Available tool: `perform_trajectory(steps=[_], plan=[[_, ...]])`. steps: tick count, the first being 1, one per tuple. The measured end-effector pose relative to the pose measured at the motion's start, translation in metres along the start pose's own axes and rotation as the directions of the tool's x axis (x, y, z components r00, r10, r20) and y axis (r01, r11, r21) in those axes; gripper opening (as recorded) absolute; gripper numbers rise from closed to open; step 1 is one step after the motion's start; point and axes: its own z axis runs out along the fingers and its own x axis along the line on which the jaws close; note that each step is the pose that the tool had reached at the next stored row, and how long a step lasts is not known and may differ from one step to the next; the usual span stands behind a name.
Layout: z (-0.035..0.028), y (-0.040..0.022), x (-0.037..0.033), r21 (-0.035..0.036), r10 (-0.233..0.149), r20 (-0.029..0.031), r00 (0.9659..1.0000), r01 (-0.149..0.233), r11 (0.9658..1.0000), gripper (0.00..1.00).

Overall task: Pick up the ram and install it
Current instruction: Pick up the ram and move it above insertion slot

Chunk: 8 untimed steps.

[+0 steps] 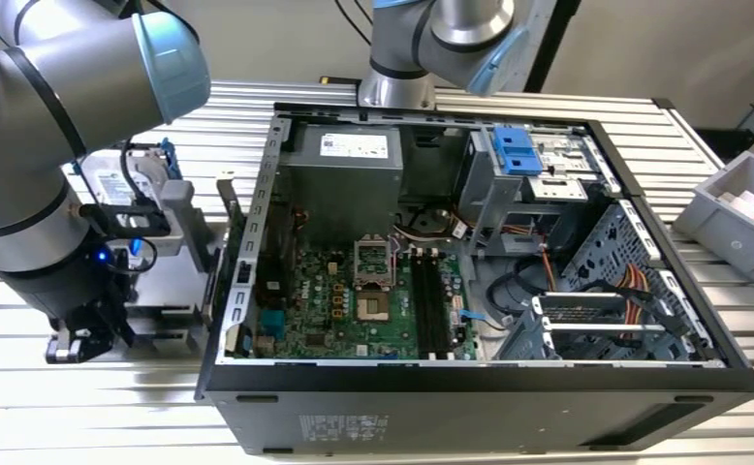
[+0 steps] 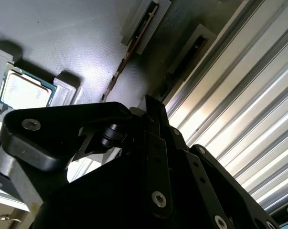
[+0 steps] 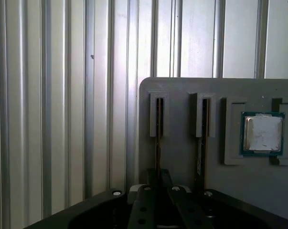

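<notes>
- The thin, dark ram stick (image 3: 158,143) stands on edge in a grey slotted holder plate (image 3: 179,90), at nine o'clock of the open black computer case (image 1: 481,387) in the exterior view.
- The black gripper (image 3: 158,175) sits in line with it; the jaws are closed.
- I want the grip square and centred on this stick, clear of the neighbouring stick (image 3: 199,138).

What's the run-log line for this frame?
phase: pickup | gripper: at grey holder, lined up with ram | ram: edge-up in holder slot | contact: cannot tell

The ram (image 3: 157,148) is dark, tray (image 3: 179,152) grey, chip (image 3: 262,133) silver rimmed green, table (image 3: 48,95) ribbed silver.
</notes>
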Motion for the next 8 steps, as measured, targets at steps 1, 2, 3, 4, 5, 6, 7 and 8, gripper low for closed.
perform_trajectory(steps=[1,2,3,4,5,6,7,8], plan=[[0.0000,0.0000,0.0000,0.0001,0.000,-0.0001,1.0000,0.000,1.0000,0.00],[0.0000,0.0000,0.0000,0.0001,0.000,-0.0001,1.0000,0.000,1.0000,0.00],[0.0000,0.0000,0.0000,0.0001,0.000,-0.0002,1.0000,0.000,1.0000,0.00],[0.0000,0.0000,0.0000,0.0001,0.000,-0.0003,1.0000,0.000,1.0000,0.00],[0.0000,0.0000,0.0000,0.0000,0.000,-0.0005,1.0000,0.000,1.0000,0.00],[0.0000,0.0000,0.0000,0.0000,0.000,-0.0005,1.0000,0.000,1.0000,0.00],[0.0000,0.0000,0.0000,0.0001,0.000,-0.0011,1.0000,0.000,1.0000,0.00],[0.0000,0.0000,0.0000,0.0000,0.000,-0.0018,1.0000,0.000,1.0000,0.00]])
